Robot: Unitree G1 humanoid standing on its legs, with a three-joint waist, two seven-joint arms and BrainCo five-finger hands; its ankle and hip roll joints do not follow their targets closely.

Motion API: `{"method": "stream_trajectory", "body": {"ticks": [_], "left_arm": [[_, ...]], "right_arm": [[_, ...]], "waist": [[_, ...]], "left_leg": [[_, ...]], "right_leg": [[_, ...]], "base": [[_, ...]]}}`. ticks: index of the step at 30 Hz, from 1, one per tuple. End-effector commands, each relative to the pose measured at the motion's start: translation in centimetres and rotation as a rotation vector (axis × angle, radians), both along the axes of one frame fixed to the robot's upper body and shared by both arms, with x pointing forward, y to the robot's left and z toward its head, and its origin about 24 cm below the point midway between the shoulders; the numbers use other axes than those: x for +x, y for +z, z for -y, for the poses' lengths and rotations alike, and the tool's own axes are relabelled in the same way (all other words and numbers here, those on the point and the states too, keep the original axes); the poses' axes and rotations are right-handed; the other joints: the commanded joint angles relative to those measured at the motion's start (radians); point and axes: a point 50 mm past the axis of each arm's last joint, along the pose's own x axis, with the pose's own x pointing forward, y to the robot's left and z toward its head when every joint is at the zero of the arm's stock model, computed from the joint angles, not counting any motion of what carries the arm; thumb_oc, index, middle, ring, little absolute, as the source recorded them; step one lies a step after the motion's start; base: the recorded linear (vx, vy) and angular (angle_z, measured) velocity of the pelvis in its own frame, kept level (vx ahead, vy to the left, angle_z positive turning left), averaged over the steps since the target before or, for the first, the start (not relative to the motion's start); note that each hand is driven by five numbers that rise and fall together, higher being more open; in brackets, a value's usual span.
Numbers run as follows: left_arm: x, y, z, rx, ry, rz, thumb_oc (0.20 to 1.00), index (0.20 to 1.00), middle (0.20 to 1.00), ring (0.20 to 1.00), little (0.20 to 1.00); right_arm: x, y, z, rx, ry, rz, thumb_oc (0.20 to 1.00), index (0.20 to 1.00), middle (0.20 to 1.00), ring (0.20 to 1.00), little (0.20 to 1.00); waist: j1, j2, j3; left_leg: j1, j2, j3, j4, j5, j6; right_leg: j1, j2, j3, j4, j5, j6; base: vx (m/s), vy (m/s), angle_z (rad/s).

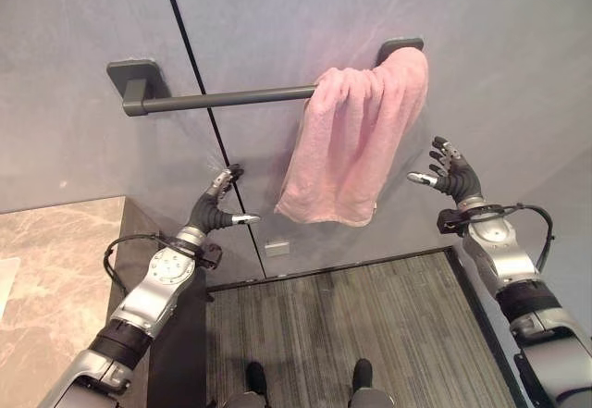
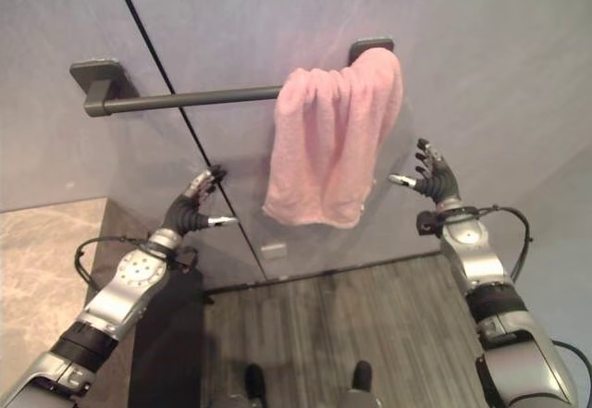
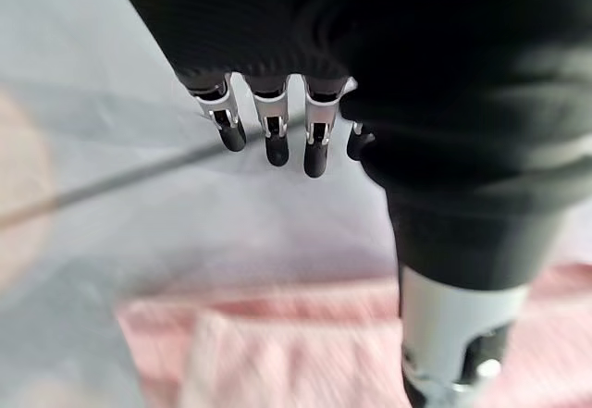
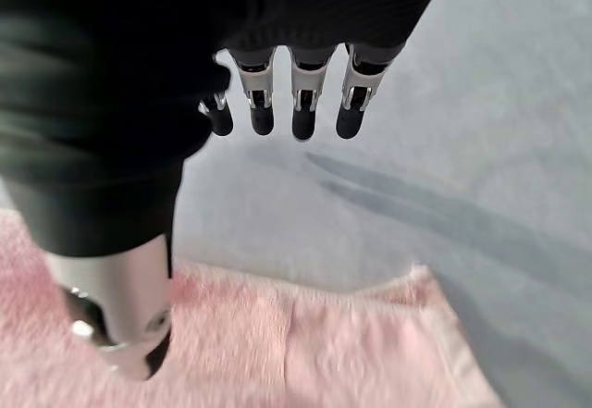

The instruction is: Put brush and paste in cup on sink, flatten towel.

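Flattening the towel (image 1: 356,144) looks like the step in hand: soft pink terry, bunched and creased at the right end of a dark matte bar (image 1: 227,99) on the smooth grey wall. Left hand (image 1: 220,206) and right hand (image 1: 453,175) flank it, apart, fingers relaxed and empty. Next probably needs pinching an edge and spreading it along the bar.

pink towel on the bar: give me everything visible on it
The pink towel looks like soft terry cloth. It hangs over the right end of the dark wall bar, bunched into folds rather than spread flat, its lower edge slanting down toward the right. Only the bar touches it: the left hand and right hand are raised on either side with fingers open, both clear of the cloth.
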Motion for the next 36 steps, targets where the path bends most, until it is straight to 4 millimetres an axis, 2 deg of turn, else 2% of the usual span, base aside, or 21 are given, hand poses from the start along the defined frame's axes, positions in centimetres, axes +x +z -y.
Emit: {"method": "stream_trajectory", "body": {"ticks": [1, 3, 4, 10, 11, 12, 13, 14, 15, 20, 21, 28, 29, 36], "left_arm": [[1.5, 4.5, 3.7, -0.050, -0.143, 0.189, 1.000, 1.000, 1.000, 1.000, 1.000], [1.7, 3.9, 4.8, -0.067, -0.162, 0.163, 1.000, 1.000, 1.000, 1.000, 1.000], [1.6, 3.3, 5.6, -0.085, -0.181, 0.132, 1.000, 1.000, 1.000, 1.000, 1.000], [1.9, 2.7, 7.1, -0.075, -0.211, 0.097, 1.000, 1.000, 1.000, 1.000, 1.000], [2.1, 2.4, 7.4, -0.081, -0.199, 0.084, 0.884, 0.884, 0.884, 0.884, 0.884], [2.2, 2.2, 7.7, -0.080, -0.190, 0.080, 0.460, 0.460, 0.460, 0.460, 0.460], [2.4, 2.3, 7.9, -0.078, -0.182, 0.085, 0.294, 0.294, 0.294, 0.294, 0.294], [2.4, 2.2, 8.1, -0.080, -0.173, 0.085, 0.200, 0.200, 0.200, 0.200, 0.200], [2.4, 2.2, 8.2, -0.080, -0.173, 0.086, 0.200, 0.200, 0.200, 0.200, 0.200], [2.3, 2.0, 8.1, -0.093, -0.148, 0.081, 0.200, 0.200, 0.200, 0.200, 0.200], [2.1, 1.9, 7.8, -0.103, -0.134, 0.079, 0.200, 0.200, 0.200, 0.200, 0.200], [1.5, 2.1, 6.5, -0.114, -0.110, 0.101, 0.200, 0.200, 0.200, 0.200, 0.200], [1.1, 2.3, 6.0, -0.136, -0.101, 0.112, 0.200, 0.200, 0.200, 0.200, 0.200], [0.0, 3.6, 4.9, -0.201, -0.108, 0.162, 0.200, 0.200, 0.200, 0.200, 0.200]], "right_arm": [[0.8, 4.6, 0.5, 0.025, 0.001, 0.148, 1.000, 1.000, 1.000, 1.000, 1.000], [0.6, 3.8, 0.4, 0.057, 0.010, 0.131, 1.000, 1.000, 1.000, 1.000, 1.000], [0.5, 3.6, 0.6, 0.077, 0.012, 0.124, 1.000, 1.000, 1.000, 1.000, 1.000], [0.5, 3.0, 0.2, 0.104, 0.023, 0.108, 1.000, 1.000, 1.000, 1.000, 1.000], [0.6, 2.9, -0.2, 0.108, 0.033, 0.106, 0.950, 0.950, 0.950, 0.950, 0.950], [0.6, 2.8, -0.4, 0.113, 0.039, 0.104, 0.624, 0.624, 0.624, 0.624, 0.624], [0.7, 2.8, -0.7, 0.120, 0.047, 0.101, 0.523, 0.523, 0.523, 0.523, 0.523], [0.8, 2.9, -0.9, 0.130, 0.045, 0.107, 0.288, 0.288, 0.288, 0.288, 0.288], [0.8, 2.9, -0.9, 0.129, 0.045, 0.107, 0.200, 0.200, 0.200, 0.200, 0.200], [1.0, 3.1, -2.5, 0.207, 0.084, 0.138, 0.200, 0.200, 0.200, 0.200, 0.200], [0.9, 3.0, -3.4, 0.229, 0.123, 0.145, 0.200, 0.200, 0.200, 0.200, 0.200], [0.3, 2.6, -5.4, 0.329, 0.236, 0.140, 0.200, 0.200, 0.200, 0.200, 0.200], [0.1, 3.0, -6.5, 0.337, 0.303, 0.145, 0.200, 0.200, 0.200, 0.200, 0.200], [-1.2, 4.9, -9.0, 0.338, 0.502, 0.198, 0.200, 0.200, 0.200, 0.200, 0.200]], "waist": [[-0.014, -0.004, 0.013], [-0.019, -0.016, 0.000], [-0.017, -0.016, -0.013], [-0.029, -0.012, -0.034], [-0.030, -0.012, -0.035], [-0.031, -0.012, -0.036], [-0.031, -0.012, -0.036], [-0.029, -0.013, -0.034], [-0.030, -0.012, -0.034], [-0.021, -0.013, -0.038], [-0.018, -0.015, -0.040], [-0.007, -0.025, -0.045], [-0.002, -0.030, -0.045], [0.008, -0.048, -0.044]], "left_leg": [[0.012, 0.014, -0.066, 0.015, -0.011, -0.037], [0.011, 0.023, -0.073, 0.010, -0.007, -0.047], [0.005, 0.032, -0.075, 0.011, 0.003, -0.058], [-0.001, 0.059, -0.098, 0.004, 0.019, -0.081], [-0.001, 0.063, -0.101, 0.004, 0.022, -0.084], [-0.002, 0.065, -0.103, 0.004, 0.023, -0.085], [-0.002, 0.067, -0.105, 0.004, 0.025, -0.085], [-0.003, 0.069, -0.108, 0.004, 0.026, -0.086], [-0.003, 0.070, -0.109, 0.004, 0.026, -0.086], [-0.007, 0.072, -0.121, 0.004, 0.027, -0.087], [-0.007, 0.072, -0.124, 0.004, 0.025, -0.087], [-0.008, 0.064, -0.136, 0.004, 0.016, -0.084], [-0.008, 0.062, -0.137, 0.004, 0.014, -0.083], [-0.017, 0.055, -0.138, 0.004, 0.007, -0.079]], "right_leg": [[-0.009, -0.006, 0.059, -0.021, 0.006, 0.058], [0.027, 0.006, 0.035, -0.069, 0.003, 0.053], [0.054, 0.013, 0.001, -0.102, 0.004, 0.051], [0.095, 0.041, -0.030, -0.140, -0.011, 0.038], [0.098, 0.044, -0.036, -0.137, -0.015, 0.035], [0.101, 0.046, -0.040, -0.135, -0.019, 0.033], [0.103, 0.049, -0.041, -0.133, -0.023, 0.030], [0.104, 0.052, -0.043, -0.130, -0.027, 0.028], [0.104, 0.052, -0.044, -0.129, -0.028, 0.027], [0.114, 0.057, -0.055, -0.131, -0.034, 0.024], [0.121, 0.056, -0.060, -0.135, -0.034, 0.024], [0.138, 0.050, -0.074, -0.146, -0.031, 0.027], [0.142, 0.047, -0.077, -0.152, -0.028, 0.029], [0.137, 0.038, -0.074, -0.157, -0.017, 0.036]], "base": [[0.13, -0.145, 0.06], [0.12, -0.168, 0.30], [0.11, -0.141, 0.23], [0.11, -0.096, 0.22], [0.09, -0.073, 0.05], [0.08, -0.065, 0.09], [0.07, -0.060, 0.09], [0.04, -0.043, 0.06], [0.05, -0.044, 0.02], [0.05, -0.022, 0.06], [0.03, -0.003, 0.16], [0.03, 0.015, 0.12], [0.02, 0.045, 0.03], [0.00, 0.013, 0.01]]}}
